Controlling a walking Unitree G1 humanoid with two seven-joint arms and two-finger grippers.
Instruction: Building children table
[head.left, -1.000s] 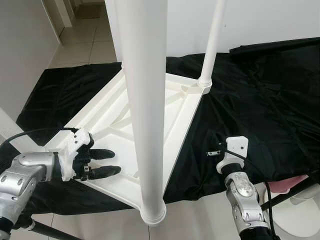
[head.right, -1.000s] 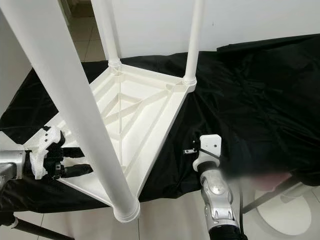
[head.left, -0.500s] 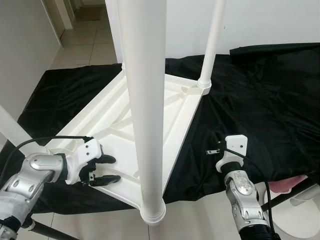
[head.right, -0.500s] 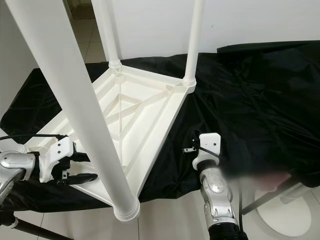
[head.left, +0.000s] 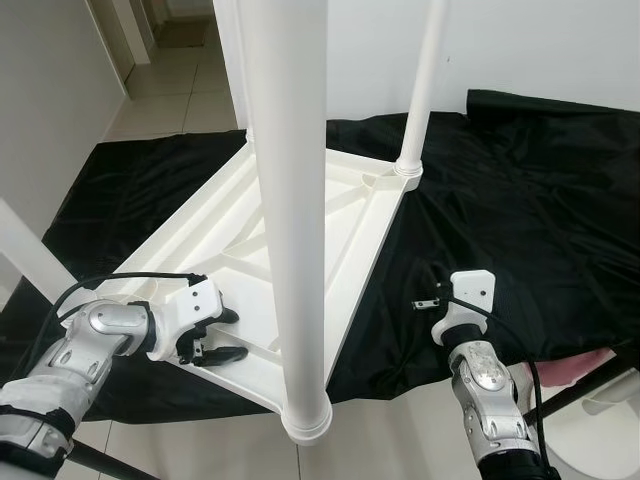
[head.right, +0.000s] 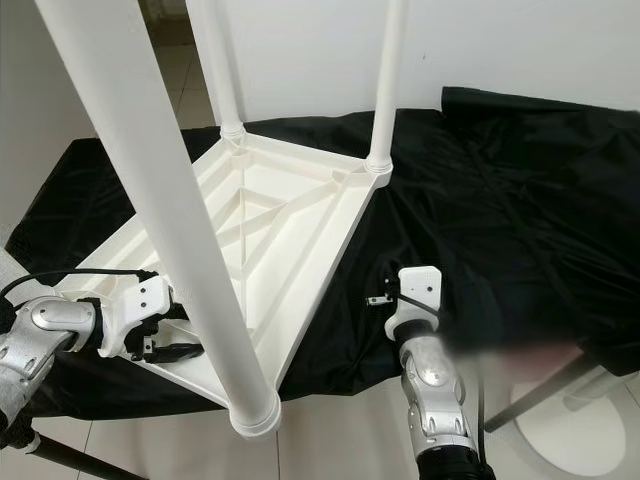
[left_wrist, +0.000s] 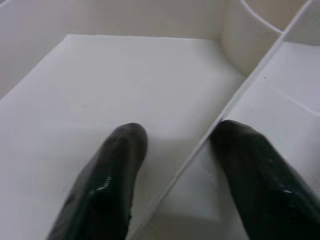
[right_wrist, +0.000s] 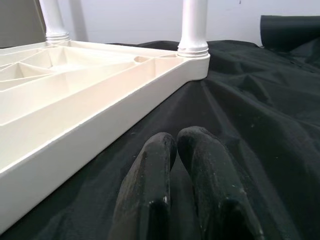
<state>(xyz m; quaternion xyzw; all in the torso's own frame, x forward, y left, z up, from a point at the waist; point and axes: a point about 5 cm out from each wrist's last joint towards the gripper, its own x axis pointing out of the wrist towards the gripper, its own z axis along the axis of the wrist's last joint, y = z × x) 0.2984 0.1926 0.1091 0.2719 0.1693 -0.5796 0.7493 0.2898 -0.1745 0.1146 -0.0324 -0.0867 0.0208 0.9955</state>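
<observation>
Left gripper (head.left: 222, 335) astride tabletop (head.left: 300, 230) rib

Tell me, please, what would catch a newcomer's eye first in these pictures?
First, the white children's table lying upside down on the black cloth, its legs pointing up and the near leg looming right before the camera. Next, the left gripper at the near left edge of the ribbed underside, its open fingers straddling a thin rib. The right gripper hovers shut just above the cloth beside the table.
</observation>
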